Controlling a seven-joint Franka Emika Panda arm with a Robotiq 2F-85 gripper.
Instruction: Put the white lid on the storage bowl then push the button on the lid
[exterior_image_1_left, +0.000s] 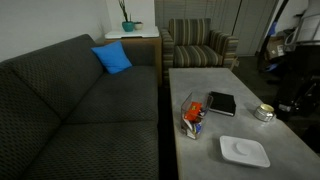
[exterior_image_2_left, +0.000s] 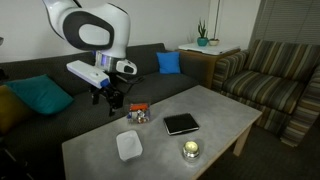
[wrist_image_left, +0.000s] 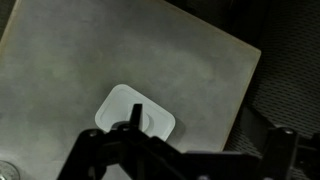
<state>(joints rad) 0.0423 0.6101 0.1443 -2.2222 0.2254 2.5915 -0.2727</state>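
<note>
Nothing done yet: lid off the bowl, claw empty.

In an exterior view the white lid (exterior_image_1_left: 245, 151) lies flat on the desk (exterior_image_1_left: 195, 162), apart from the storage bowl (exterior_image_1_left: 192, 116), which stands uncovered beside a black book (exterior_image_1_left: 221, 103). In an exterior view the claw (exterior_image_2_left: 108, 98) hangs in the air on the sofa side of the desk, touching neither thing. In the wrist view the lid (wrist_image_left: 135, 113) lies below the released, wide-spread claw, its button partly hidden by a fingertip. Both steps remain, I judge: 1, seat the lid; 2, press the button.
</note>
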